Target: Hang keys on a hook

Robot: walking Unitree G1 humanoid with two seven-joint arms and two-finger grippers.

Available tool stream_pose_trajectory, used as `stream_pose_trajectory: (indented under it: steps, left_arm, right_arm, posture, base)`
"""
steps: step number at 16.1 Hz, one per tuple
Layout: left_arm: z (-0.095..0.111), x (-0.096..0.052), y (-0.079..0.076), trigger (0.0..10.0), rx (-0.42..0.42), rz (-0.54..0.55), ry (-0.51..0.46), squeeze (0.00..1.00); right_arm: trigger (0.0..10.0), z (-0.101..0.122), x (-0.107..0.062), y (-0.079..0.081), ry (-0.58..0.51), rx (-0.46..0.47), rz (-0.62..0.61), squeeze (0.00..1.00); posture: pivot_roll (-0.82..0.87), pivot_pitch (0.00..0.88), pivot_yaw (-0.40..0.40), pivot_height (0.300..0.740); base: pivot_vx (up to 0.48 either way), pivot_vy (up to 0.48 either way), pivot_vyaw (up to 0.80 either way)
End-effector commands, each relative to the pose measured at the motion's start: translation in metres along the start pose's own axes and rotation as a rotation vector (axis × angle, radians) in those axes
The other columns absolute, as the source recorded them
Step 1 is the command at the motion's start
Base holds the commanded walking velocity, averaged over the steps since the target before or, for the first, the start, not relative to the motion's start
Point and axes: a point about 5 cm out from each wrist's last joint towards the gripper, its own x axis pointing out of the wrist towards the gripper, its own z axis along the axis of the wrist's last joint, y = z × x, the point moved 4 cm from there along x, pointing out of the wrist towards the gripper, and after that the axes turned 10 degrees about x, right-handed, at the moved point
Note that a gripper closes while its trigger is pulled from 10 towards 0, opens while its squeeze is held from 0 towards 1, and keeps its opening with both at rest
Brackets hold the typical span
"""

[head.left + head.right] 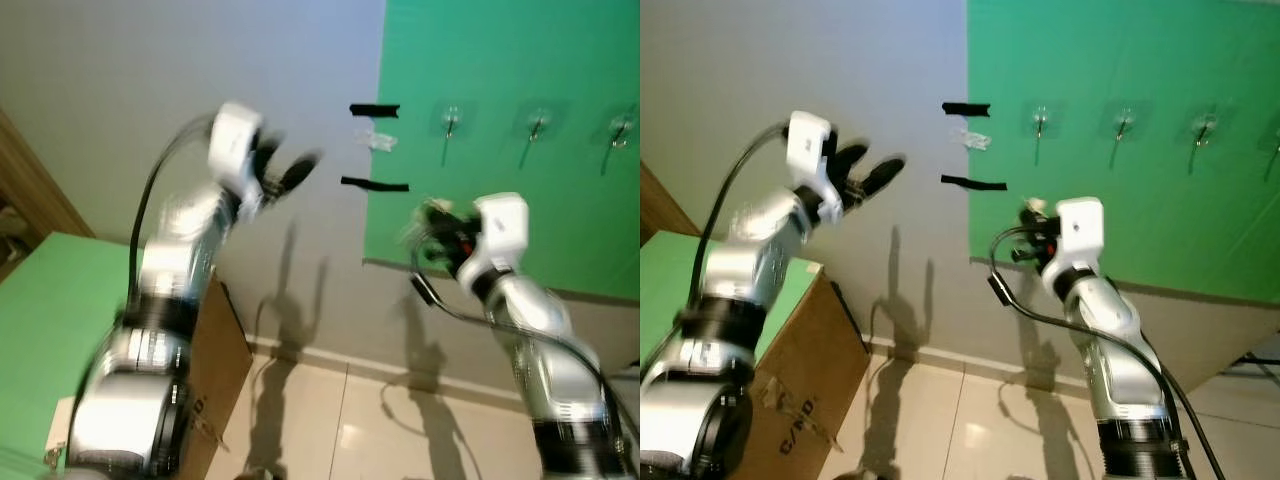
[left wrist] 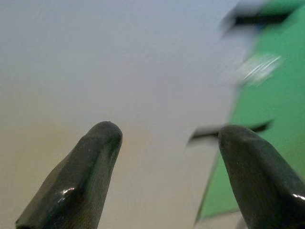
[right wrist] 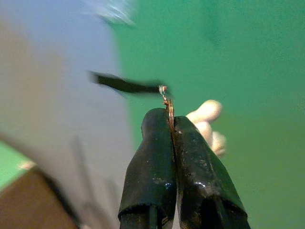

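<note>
My right gripper (image 1: 1028, 232) is raised before the green wall panel, below the row of clear hooks (image 1: 1040, 122). It is shut on the key ring (image 3: 167, 102), whose thin metal loop sticks out between the fingertips; a pale key fob (image 3: 207, 124) hangs behind them. Several hooks (image 1: 1124, 124) sit higher on the green panel (image 1: 1120, 200). My left gripper (image 1: 872, 170) is lifted toward the grey wall, open, with nothing between its fingers (image 2: 90, 167).
Two black tape strips (image 1: 966, 108) and a crumpled clear piece mark the grey wall at the panel's edge. A cardboard box (image 1: 790, 400) with a green top stands at the left. Tiled floor (image 1: 970, 420) lies below.
</note>
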Motion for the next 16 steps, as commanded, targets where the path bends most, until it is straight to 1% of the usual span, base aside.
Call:
stream_pose_trajectory:
  steps: [1,2,3,4,5,6,7,8,9,10,11,12,14,16]
  left_arm:
    - [-0.007,-0.009,0.002,10.0,0.016,0.065,0.016,0.00]
    - [-0.019,-0.016,-0.002,10.0,0.036,0.077,0.039,0.00]
    - [-0.036,-0.031,-0.014,10.0,0.057,0.071,0.064,0.00]
    - [-0.053,-0.050,-0.027,10.0,0.085,0.058,0.078,0.00]
    - [-0.063,-0.066,-0.032,10.0,0.133,0.073,0.084,0.00]
    - [-0.065,-0.074,-0.032,10.0,0.170,0.081,0.079,0.00]
    - [-0.075,-0.098,-0.037,10.0,0.275,0.053,0.098,0.00]
    - [-0.086,-0.104,-0.040,10.0,0.216,0.043,0.151,0.00]
    - [-0.085,-0.101,-0.043,10.0,0.148,0.052,0.144,0.00]
    - [-0.079,-0.092,-0.050,10.0,0.088,0.044,0.112,0.00]
    - [-0.075,-0.083,-0.055,10.0,0.079,0.030,0.092,0.00]
    - [-0.072,-0.078,-0.056,10.0,0.072,0.016,0.073,0.00]
    - [-0.070,-0.075,-0.057,10.0,0.086,-0.001,0.065,0.00]
    - [-0.066,-0.066,-0.059,10.0,0.071,-0.024,0.054,0.00]
  right_arm:
    - [0.0,0.006,-0.007,-0.002,-0.066,-0.018,-0.061,0.00]
    - [0.0,0.004,-0.012,-0.003,-0.080,-0.024,-0.086,0.00]
    - [0.0,-0.002,-0.022,-0.004,-0.093,-0.007,-0.124,0.00]
    - [0.0,-0.004,-0.033,-0.003,-0.116,-0.010,-0.137,0.00]
    - [0.0,-0.003,-0.044,-0.002,-0.138,-0.036,-0.142,0.00]
    - [0.0,-0.003,-0.048,-0.001,-0.148,-0.040,-0.145,0.00]
    - [0.0,-0.011,-0.063,-0.001,-0.133,-0.015,-0.153,0.00]
    - [0.0,-0.020,-0.070,-0.003,-0.104,-0.004,-0.170,0.00]
    - [0.0,-0.025,-0.070,-0.004,-0.092,-0.001,-0.181,0.00]
    - [0.0,-0.035,-0.066,-0.002,-0.067,-0.008,-0.170,0.00]
    - [0.0,-0.038,-0.061,-0.001,-0.059,-0.009,-0.160,0.00]
    - [0.0,-0.036,-0.056,-0.002,-0.062,-0.006,-0.158,0.00]
    - [0.0,-0.034,-0.054,-0.003,-0.064,-0.014,-0.157,0.00]
    - [0.0,-0.034,-0.049,-0.007,-0.067,-0.002,-0.171,0.00]
  posture:
    - [-0.15,0.000,0.071,0.736]
    - [-0.15,0.000,0.071,0.736]
    - [-0.15,0.000,0.068,0.736]
    - [-0.15,0.000,0.070,0.736]
    - [-0.15,0.000,0.069,0.736]
    - [-0.15,0.000,0.069,0.736]
    - [-0.16,0.000,0.063,0.736]
    - [-0.15,0.000,0.054,0.736]
    - [-0.15,0.000,0.052,0.736]
    - [-0.15,0.000,0.054,0.736]
    - [-0.16,0.000,0.056,0.736]
    - [-0.16,0.000,0.057,0.736]
    - [-0.17,0.000,0.057,0.736]
    - [-0.18,0.000,0.066,0.736]
  base:
    - [0.000,0.000,0.00]
    - [0.000,0.000,0.00]
    - [0.000,0.000,0.00]
    - [0.000,0.000,0.00]
    - [0.000,0.000,0.00]
    - [0.000,0.000,0.00]
    - [0.000,0.000,0.00]
    - [0.000,0.000,0.00]
    - [0.000,0.000,0.00]
    - [0.000,0.000,0.00]
    - [0.000,-0.277,0.00]
    - [0.000,-0.480,0.00]
    - [0.000,-0.480,0.00]
    - [0.000,-0.474,0.00]
